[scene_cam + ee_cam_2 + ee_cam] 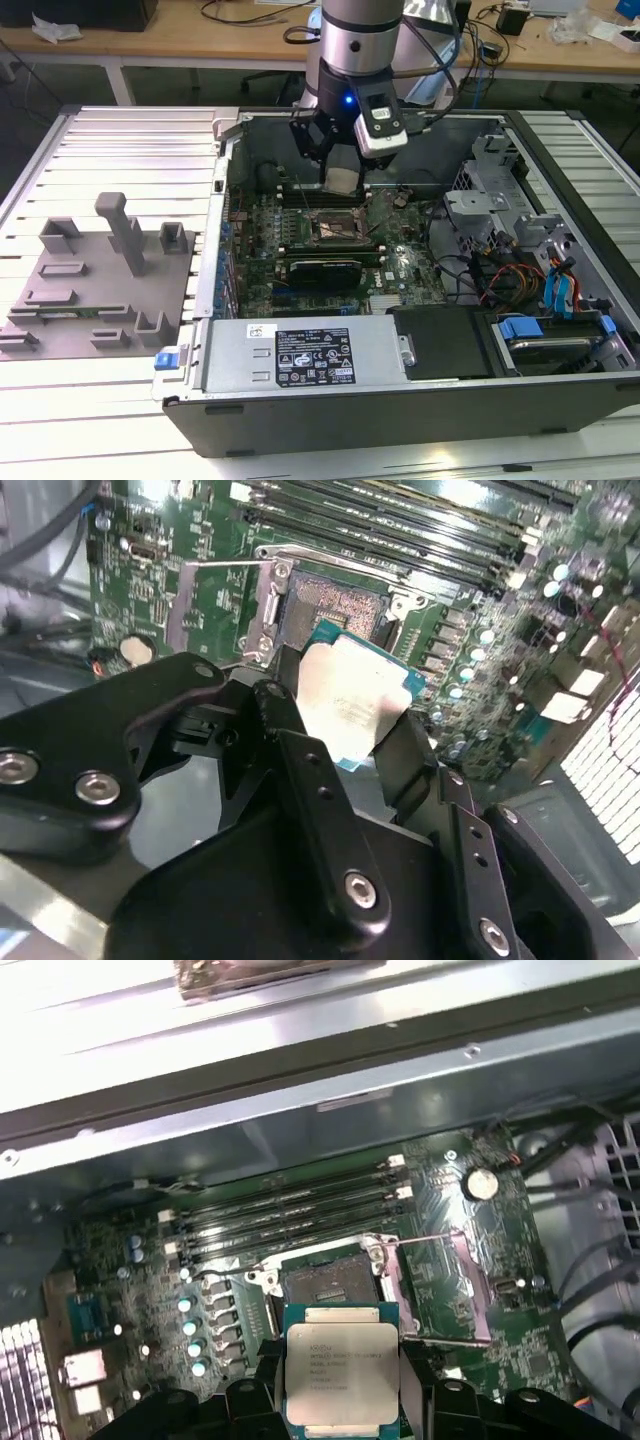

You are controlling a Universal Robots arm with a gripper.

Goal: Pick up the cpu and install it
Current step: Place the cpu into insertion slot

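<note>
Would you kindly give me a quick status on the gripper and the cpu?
Gripper shut on the cpu. Held above the motherboard, near the open socket. Nothing seen across the socket.

1. The cpu (pixel 342 1370): pale silver top, teal-green rim (dark print across the lid).
2. The gripper (pixel 346 702): black, with silver screws.
3. The motherboard (pixel 470 1240): green, dotted with silver parts.
4. The case (pixel 400 420): dark grey.
5. The fixture (pixel 110 270): plain grey.
6. The table (pixel 120 140): pale grey, ribbed in stripes.
</note>
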